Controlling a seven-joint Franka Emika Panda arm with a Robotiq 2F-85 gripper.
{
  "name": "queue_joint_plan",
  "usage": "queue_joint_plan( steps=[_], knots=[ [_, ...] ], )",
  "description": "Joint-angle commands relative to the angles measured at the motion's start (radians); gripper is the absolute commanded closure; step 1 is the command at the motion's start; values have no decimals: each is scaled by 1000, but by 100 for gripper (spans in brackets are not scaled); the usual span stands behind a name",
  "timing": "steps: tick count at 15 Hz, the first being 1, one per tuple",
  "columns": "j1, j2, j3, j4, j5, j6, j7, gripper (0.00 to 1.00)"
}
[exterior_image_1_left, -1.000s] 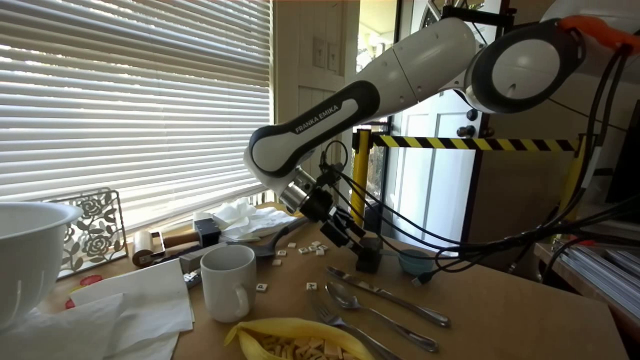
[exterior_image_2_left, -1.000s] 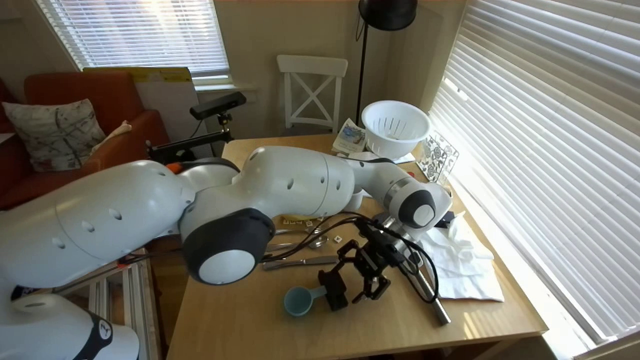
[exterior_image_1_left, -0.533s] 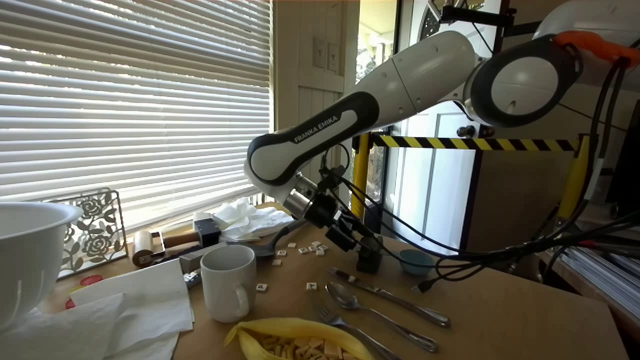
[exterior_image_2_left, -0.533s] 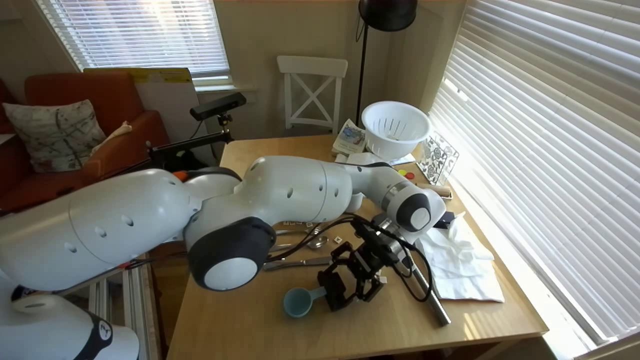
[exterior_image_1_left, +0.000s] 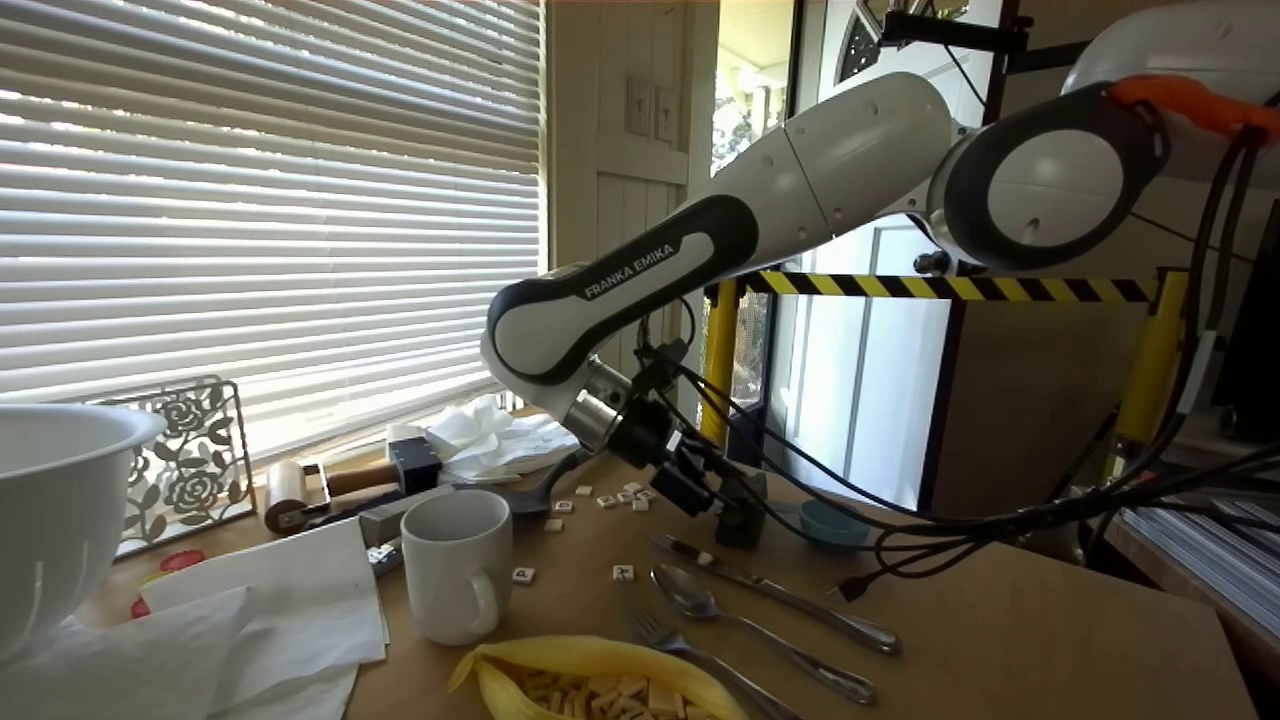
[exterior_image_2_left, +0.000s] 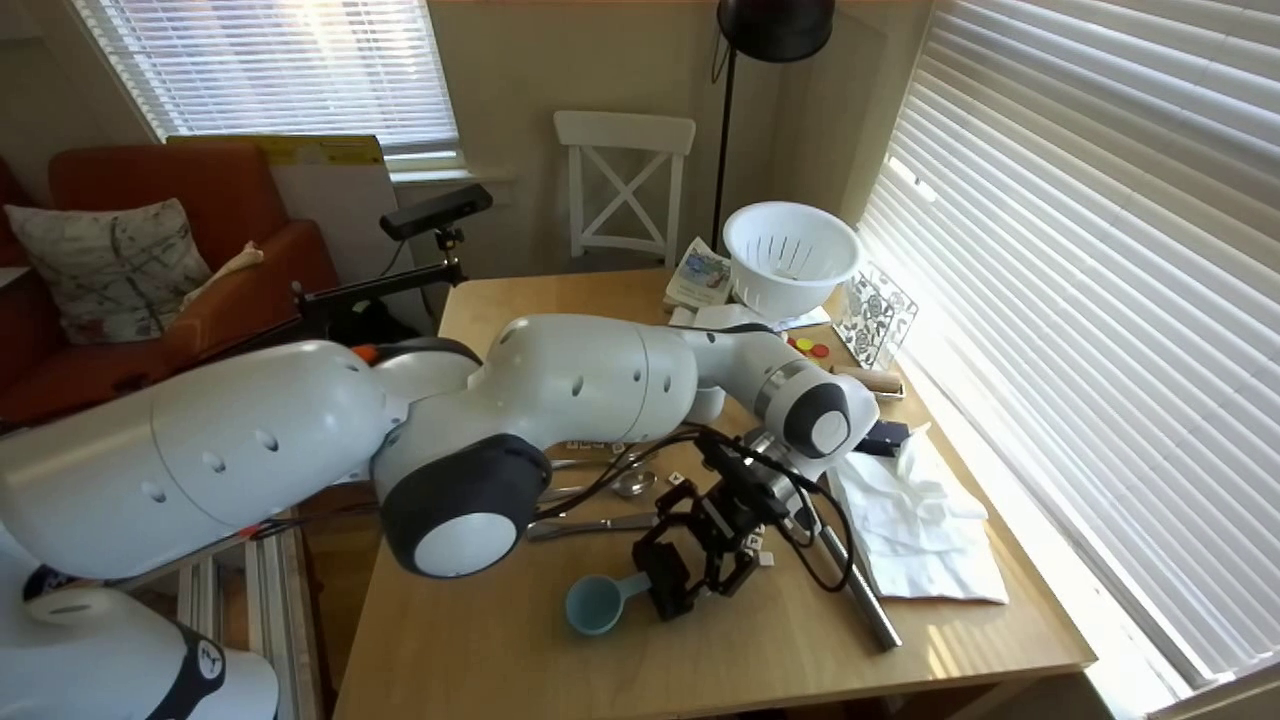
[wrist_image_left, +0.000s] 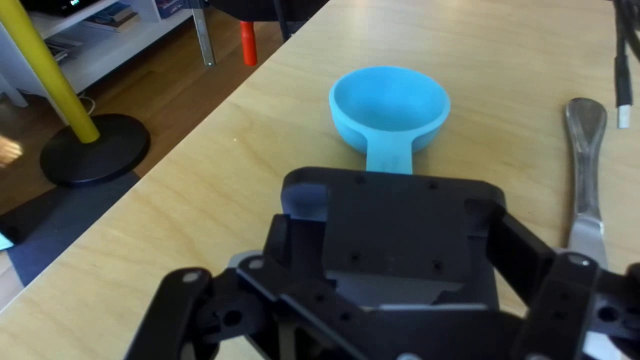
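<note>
Claw, spread wide around a black block, seemingly grips nothing; the blue scoop has its handle partly hidden.

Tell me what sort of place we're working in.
It looks like a room in a home, perhaps a living or dining area: there's an orange armchair, a white chair with a crossed back, and a tall black lamp.
</note>
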Motion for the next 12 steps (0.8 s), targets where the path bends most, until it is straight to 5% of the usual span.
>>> queue_joint_plan(
  steps=[1,12],
  knots=[
    [5,42,-5,68,2,-56,12,0],
    [11,71,-30,86,-18,-80,-1,0]
  ],
)
